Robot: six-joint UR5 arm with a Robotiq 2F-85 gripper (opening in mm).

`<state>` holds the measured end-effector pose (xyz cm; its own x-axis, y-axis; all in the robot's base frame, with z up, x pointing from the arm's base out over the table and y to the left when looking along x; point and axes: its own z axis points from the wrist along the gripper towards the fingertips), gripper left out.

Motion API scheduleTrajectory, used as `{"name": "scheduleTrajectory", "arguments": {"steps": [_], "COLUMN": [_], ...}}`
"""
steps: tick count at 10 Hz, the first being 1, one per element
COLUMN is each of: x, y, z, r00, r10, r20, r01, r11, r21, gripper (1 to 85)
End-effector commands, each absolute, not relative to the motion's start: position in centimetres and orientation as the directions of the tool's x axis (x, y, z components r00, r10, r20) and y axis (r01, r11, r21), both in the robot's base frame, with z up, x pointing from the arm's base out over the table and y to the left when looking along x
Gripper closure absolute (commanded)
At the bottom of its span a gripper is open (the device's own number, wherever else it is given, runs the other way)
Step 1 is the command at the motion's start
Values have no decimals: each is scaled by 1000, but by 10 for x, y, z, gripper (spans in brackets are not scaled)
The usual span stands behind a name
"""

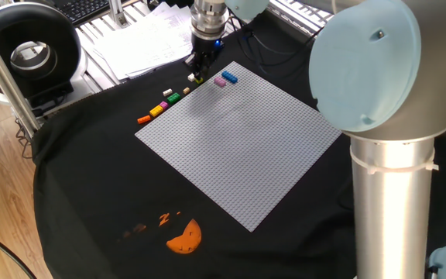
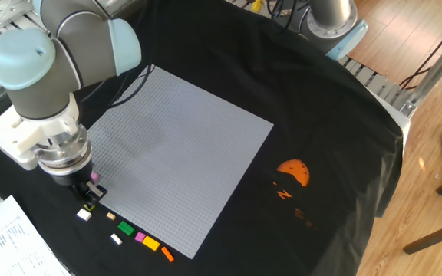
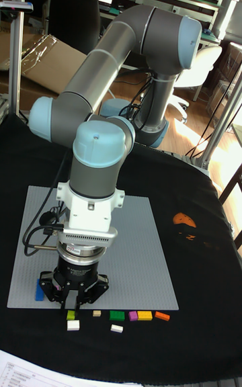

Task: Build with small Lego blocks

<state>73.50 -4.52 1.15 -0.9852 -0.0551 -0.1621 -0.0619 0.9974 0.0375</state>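
Note:
My gripper (image 1: 198, 73) (image 2: 89, 202) (image 3: 75, 304) is low over the cloth just off the baseplate's corner, fingers pointing down and slightly apart, right over a yellow-green brick that they mostly hide. A pink brick (image 1: 220, 80) (image 2: 95, 178) and a blue brick (image 1: 230, 77) (image 3: 40, 289) sit on the grey baseplate (image 1: 238, 139) near that corner. Loose small Lego blocks lie in a row on the cloth: white (image 2: 84, 215), tan (image 2: 111, 216), green (image 1: 173, 98) (image 2: 125, 228), pink (image 2: 140, 237), yellow (image 1: 156, 111) (image 2: 151, 243), orange (image 1: 143, 119) (image 2: 167, 254).
Black cloth covers the table, with an orange half-round print (image 1: 184, 237) near one edge. Papers (image 1: 142, 39) and a black round device (image 1: 25, 50) lie beyond the cloth. The arm's base column (image 1: 397, 194) stands at the baseplate's far side.

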Motion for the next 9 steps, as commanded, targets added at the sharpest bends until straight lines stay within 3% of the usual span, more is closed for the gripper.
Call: {"name": "scheduleTrajectory", "arguments": {"steps": [1,9], "x": [731,736], "y": [-35,-39], "z": [10,0], "r00": [-987,-984], "r10": [-20,-28], "r20": [-159,-175], "r01": [-32,-39], "r11": [997,998], "r21": [74,57], "gripper": [553,593]}}
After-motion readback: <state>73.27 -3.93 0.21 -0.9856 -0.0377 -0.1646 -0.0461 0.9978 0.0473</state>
